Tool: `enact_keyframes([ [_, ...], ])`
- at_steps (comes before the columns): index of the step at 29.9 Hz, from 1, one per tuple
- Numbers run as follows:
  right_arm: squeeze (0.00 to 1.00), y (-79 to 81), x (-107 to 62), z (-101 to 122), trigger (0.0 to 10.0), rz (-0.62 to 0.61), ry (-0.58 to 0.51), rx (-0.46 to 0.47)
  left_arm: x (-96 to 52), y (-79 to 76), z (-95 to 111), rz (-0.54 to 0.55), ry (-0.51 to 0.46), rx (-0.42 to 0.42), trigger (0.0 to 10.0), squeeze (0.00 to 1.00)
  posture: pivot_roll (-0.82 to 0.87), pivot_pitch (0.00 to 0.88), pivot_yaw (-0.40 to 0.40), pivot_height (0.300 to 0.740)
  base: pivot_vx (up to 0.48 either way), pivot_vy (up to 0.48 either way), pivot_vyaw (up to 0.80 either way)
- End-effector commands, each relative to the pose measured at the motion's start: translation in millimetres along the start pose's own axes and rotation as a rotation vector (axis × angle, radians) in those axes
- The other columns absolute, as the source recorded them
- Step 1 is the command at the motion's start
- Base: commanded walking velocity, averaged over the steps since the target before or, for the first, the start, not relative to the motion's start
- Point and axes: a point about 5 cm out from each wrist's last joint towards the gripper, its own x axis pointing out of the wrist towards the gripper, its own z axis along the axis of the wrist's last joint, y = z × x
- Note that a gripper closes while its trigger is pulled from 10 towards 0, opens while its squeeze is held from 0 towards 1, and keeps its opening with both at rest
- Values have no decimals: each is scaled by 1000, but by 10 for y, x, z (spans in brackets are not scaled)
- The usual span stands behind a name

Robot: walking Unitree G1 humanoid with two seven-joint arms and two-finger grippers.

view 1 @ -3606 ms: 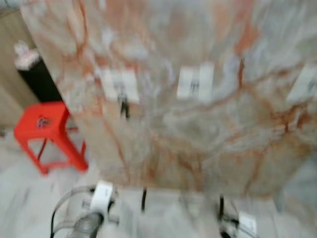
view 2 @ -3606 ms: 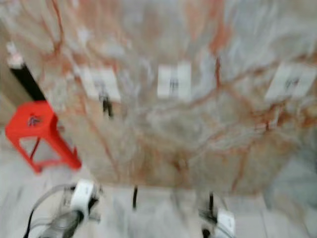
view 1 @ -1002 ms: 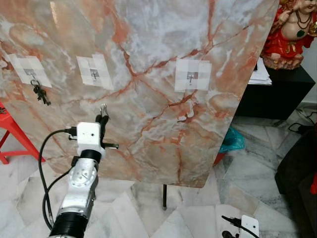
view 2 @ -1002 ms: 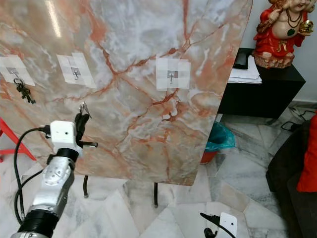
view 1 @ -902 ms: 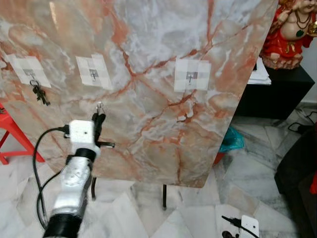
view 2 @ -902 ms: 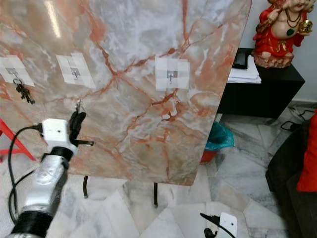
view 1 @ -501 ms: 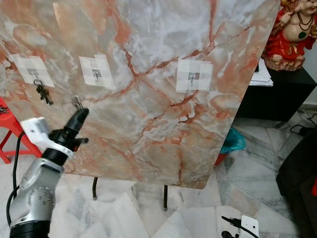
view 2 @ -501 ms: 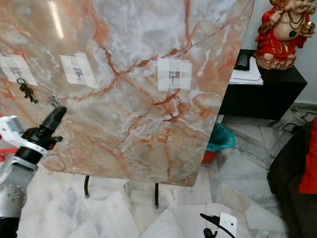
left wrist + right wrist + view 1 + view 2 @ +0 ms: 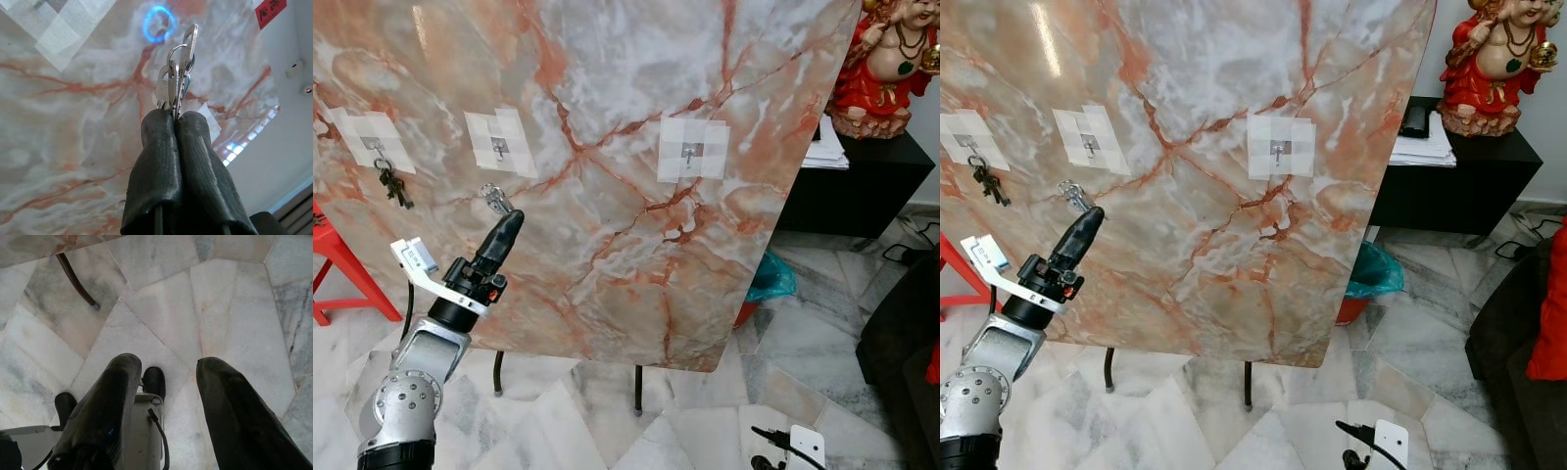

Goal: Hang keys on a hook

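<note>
A bunch of silver keys (image 9: 494, 199) sticks up from the tips of my left gripper (image 9: 509, 221), which is shut on it. The wrist view shows the keys (image 9: 177, 73) pinched between the black fingers (image 9: 156, 161), close to the marble slab (image 9: 626, 245). The gripper is just below the middle hook (image 9: 499, 150), a small metal hook on a white taped patch. Another hook (image 9: 689, 154) is further right. The far-left hook (image 9: 375, 145) holds a dark bunch of keys (image 9: 394, 186). My right gripper (image 9: 168, 367) hangs open over the floor.
The slab leans on thin dark legs (image 9: 637, 387) over a marble tile floor. A red stool (image 9: 337, 269) stands at the left. At the right are a black cabinet (image 9: 862, 186) with a red statue (image 9: 891, 59) and a teal bag (image 9: 771, 277).
My left gripper, still holding the keys, has swung right, from left of the middle hook to just below it. The right arm has not moved.
</note>
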Motion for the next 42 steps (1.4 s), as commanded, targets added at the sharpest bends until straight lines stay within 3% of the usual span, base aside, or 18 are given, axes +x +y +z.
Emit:
enact_keyframes([
  [1, 0, -8, -2, -6, 10000, -3, 0, 6, 9, 36, 13, 53, -18, 21, 10000, 0, 108, 68, -43, 740, 0, 0, 0],
  [4, 0, -9, -2, -4, 10000, -3, 0, 5, 19, 72, 21, 99, -31, 44, 10000, 0, 109, 70, -44, 740, 0, 0, 0],
  [7, 0, -9, -2, -1, 10000, -2, 0, 4, 58, 139, 75, 203, -60, 126, 10000, 0, 108, 72, -44, 740, 0, 0, 0],
  [22, 0, -6, -1, -1, 10000, 1, 1, 1, 86, 246, 157, 337, -137, 155, 10000, 0, 107, 75, -42, 740, 0, 0, 0],
  [34, 0, -5, 0, 13, 10000, 12, 4, -52, 140, 183, 51, 297, -100, 116, 10000, 0, 107, 75, -42, 740, 0, 0, 38],
  [42, 0, -6, -1, 4, 10000, 7, 5, -31, 162, 166, 42, 285, -100, 108, 10000, 0, 105, 75, -41, 740, 0, 0, 181],
])
